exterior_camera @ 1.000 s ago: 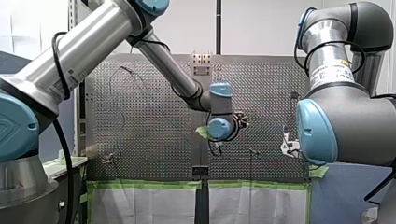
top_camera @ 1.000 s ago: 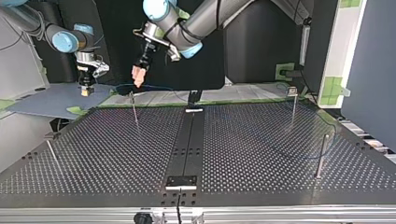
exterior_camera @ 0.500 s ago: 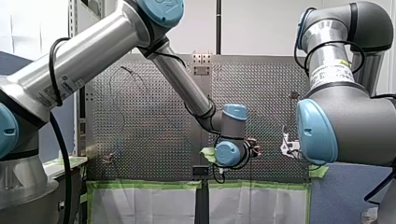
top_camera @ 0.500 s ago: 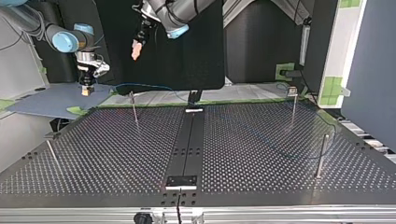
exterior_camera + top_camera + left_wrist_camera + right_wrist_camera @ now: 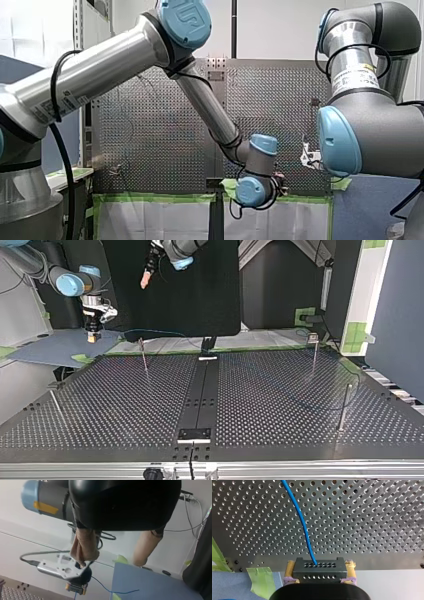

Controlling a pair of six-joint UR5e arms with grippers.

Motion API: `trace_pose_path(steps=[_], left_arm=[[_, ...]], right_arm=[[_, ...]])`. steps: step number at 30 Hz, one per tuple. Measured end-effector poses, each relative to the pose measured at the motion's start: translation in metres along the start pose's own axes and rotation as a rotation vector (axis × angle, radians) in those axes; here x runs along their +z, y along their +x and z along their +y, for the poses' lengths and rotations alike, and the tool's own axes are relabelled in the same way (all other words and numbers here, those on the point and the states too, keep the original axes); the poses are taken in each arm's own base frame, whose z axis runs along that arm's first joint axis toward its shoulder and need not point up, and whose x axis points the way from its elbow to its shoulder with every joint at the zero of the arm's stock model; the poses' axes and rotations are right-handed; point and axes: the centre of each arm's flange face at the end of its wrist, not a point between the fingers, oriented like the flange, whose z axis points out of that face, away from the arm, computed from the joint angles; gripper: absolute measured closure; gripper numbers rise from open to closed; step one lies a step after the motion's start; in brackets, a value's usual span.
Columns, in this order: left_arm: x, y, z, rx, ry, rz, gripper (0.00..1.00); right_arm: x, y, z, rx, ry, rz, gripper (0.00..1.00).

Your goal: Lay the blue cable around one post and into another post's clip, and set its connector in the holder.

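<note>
My right pincer is gripping the blue cable's connector just off the desk's edge.

The blue cable [image 5: 303, 527] is running out of the black connector [image 5: 312, 571] and trailing away across the perforated desk [image 5: 374, 517]. In the top view it is passing close by the top of a thin post [image 5: 143, 352], though I cannot tell whether it is touching. My right pincer [image 5: 320, 566] is clamping the connector by its two ends between yellowish pads. My left pincer [image 5: 111, 561] is hovering high with its beige fingers apart and nothing between them. The cable is looking thin, light and limp, so it will probably sag or spring off a post unless held taut. The rigid connector is the safe grip, and the free pincer would best take the wire itself a little way along.
</note>
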Motion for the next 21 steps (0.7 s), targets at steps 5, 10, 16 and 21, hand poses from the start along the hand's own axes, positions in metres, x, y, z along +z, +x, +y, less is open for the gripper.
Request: trace_pose_path(steps=[5, 10, 16, 21], left_arm=[[0.019, 0.011, 0.013, 0.003, -0.028, 0.006, 0.00], [0.040, 0.010, 0.035, -0.004, -0.059, 0.003, 0.00], [0.065, -0.006, 0.054, -0.016, -0.091, -0.020, 0.00], [0.085, -0.017, 0.062, -0.018, -0.117, -0.043, 0.00]], right_arm=[[0.000, 0.000, 0.000, 0.000, 0.001, 0.000, 1.00], [0.000, 0.000, -0.001, 0.000, 0.002, 0.001, 1.00], [0.000, 0.000, -0.001, 0.000, 0.002, 0.001, 1.00], [0.000, 0.000, -0.001, -0.001, 0.003, 0.003, 1.00]])
